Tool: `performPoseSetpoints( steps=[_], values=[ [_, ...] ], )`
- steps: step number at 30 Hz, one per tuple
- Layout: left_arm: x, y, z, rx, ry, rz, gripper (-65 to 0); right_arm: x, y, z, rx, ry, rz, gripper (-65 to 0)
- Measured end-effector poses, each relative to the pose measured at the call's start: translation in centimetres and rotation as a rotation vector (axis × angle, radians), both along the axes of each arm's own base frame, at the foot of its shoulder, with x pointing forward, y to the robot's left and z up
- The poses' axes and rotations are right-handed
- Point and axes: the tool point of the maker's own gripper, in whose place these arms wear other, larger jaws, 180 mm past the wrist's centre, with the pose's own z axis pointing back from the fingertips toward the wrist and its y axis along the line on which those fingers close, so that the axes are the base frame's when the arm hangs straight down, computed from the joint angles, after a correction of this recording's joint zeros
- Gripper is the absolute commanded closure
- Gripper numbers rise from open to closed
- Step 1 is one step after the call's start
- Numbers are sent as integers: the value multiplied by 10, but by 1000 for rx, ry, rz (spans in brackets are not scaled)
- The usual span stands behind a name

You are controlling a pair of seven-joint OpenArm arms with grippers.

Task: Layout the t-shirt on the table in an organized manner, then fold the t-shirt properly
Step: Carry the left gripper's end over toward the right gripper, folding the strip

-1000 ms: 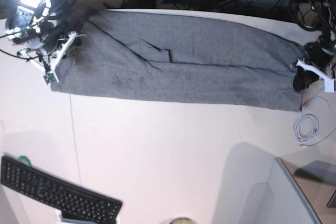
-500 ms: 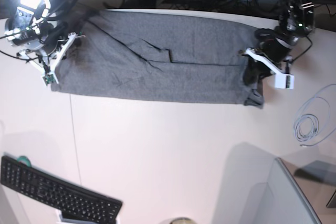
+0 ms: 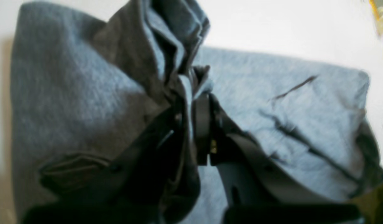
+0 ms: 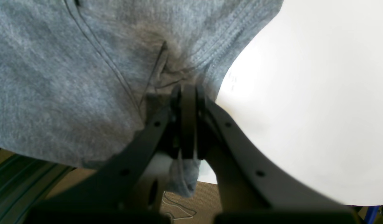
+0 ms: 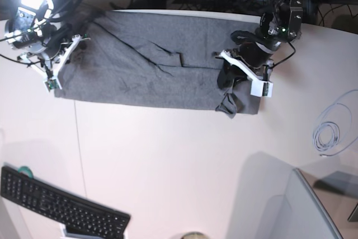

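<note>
Two arms had hold of the t-shirt (image 5: 151,65) when you looked down from the base view. It lay as a long grey band along the far side of the table (image 5: 168,160). At its left end the right gripper (image 5: 56,65) pinched the cloth. Toward the right, the left gripper (image 5: 238,79) had a bunched end raised over the band, and a dark flap hung below it. A keyboard (image 5: 61,208) sat at the near left and a coiled cable (image 5: 327,135) at the right, both well apart from the shirt.

In the left wrist view, your left gripper (image 3: 191,124) was clenched on a gathered wad of grey fabric, with flat shirt under it.

In the right wrist view, your right gripper (image 4: 188,105) was clamped on a stitched edge of the shirt, right at the table's rim.

By my reading, the lengthwise folds were done and you were partway into the crosswise fold; laying that end down, smoothing and any last fold remained.
</note>
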Motion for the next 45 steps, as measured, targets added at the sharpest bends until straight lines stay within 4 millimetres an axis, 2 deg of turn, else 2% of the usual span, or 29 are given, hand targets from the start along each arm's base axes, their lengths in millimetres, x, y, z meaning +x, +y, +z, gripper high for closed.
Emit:
performPoseSetpoints(
  steps=[8,13,20,29,34,37,45],
  values=[
    [-7,-15,-23,-16,66,-28,0,2,0,1,0,-5,-1,0],
    [-9,-21,-23,-27,69,-32,0,2,0,1,-1,-4,-1,0],
    [0,-32,-17,-59,48,-23,0,2,0,1,0,-4,0,0],
    [0,-43,-17,-82,58,-25,0,5,0,2,0,-12,-1,0],
    [-4,-57,-19,-80,62,-69,0,5,0,2,0,-12,0,0],
    [-6,-54,-26,0,71,-71,0,5,0,3,-1,-13,0,0],
    [-1,-61,-22,-12,58,-75,0,5,0,2,-1,-11,-1,0]
  ],
)
